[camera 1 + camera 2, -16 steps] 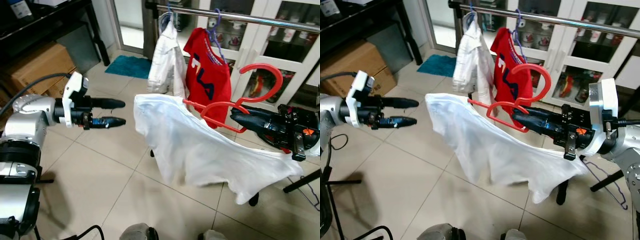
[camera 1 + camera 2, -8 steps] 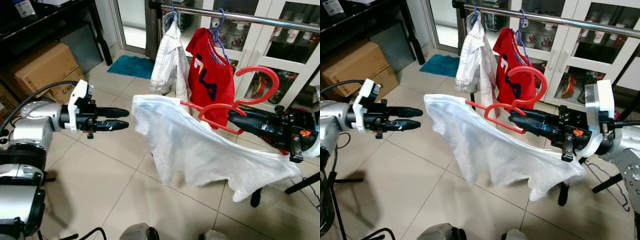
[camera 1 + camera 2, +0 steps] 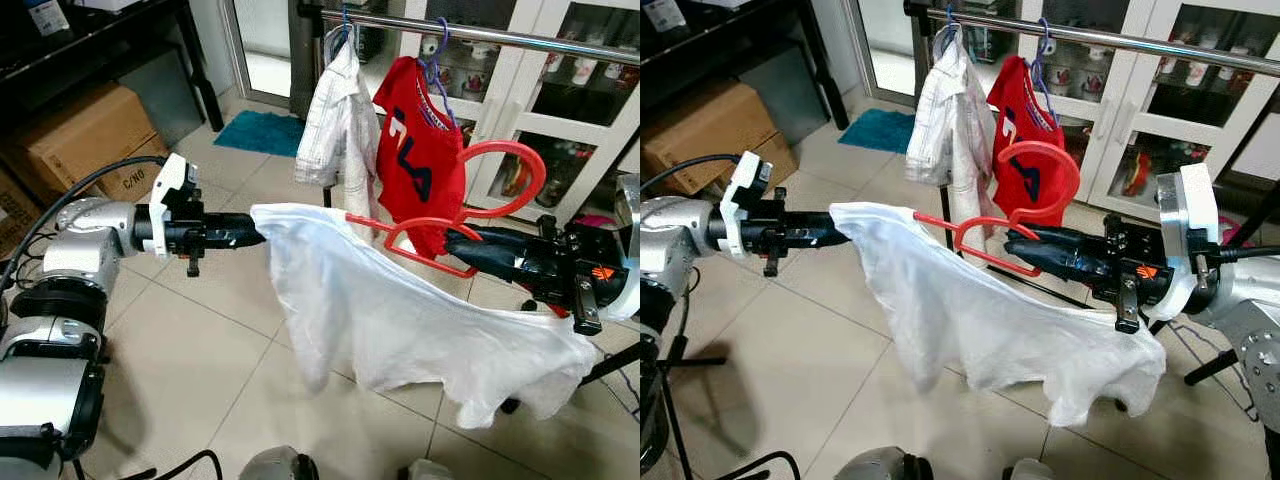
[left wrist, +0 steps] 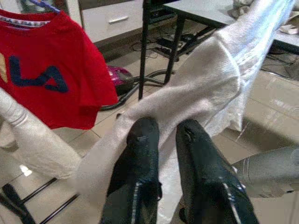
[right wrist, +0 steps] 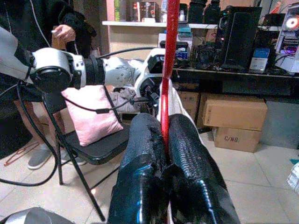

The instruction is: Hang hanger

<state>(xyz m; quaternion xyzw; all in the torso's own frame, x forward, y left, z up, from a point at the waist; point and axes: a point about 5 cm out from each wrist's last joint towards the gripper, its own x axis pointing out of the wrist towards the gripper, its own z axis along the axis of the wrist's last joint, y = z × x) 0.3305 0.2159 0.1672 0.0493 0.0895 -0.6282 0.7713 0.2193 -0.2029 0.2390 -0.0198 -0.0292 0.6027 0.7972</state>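
Observation:
A red plastic hanger (image 3: 500,150) carries a white shirt (image 3: 400,310) that droops toward the floor. My right gripper (image 3: 452,243) is shut on the hanger's lower bar, and the red bar (image 5: 170,56) rises between its fingers (image 5: 145,140) in the right wrist view. My left gripper (image 3: 250,237) reaches in from the left to the shirt's left shoulder corner. In the left wrist view its fingers (image 4: 145,135) are nearly together with white cloth (image 4: 205,84) at the tips. A metal rail (image 3: 480,30) runs across the back above the hanger's hook.
A white checked shirt (image 3: 340,120) and a red shirt (image 3: 420,150) hang on the rail. Glass cabinet doors (image 3: 590,70) stand behind. Cardboard boxes (image 3: 80,135) and a blue mat (image 3: 265,132) lie to the left. A person (image 5: 60,32) stands by a chair with a pink cushion (image 5: 93,116).
My left gripper has barely moved but is now at the shirt's corner and its fingers have closed. My right gripper has carried the hanger and shirt slightly to the left.

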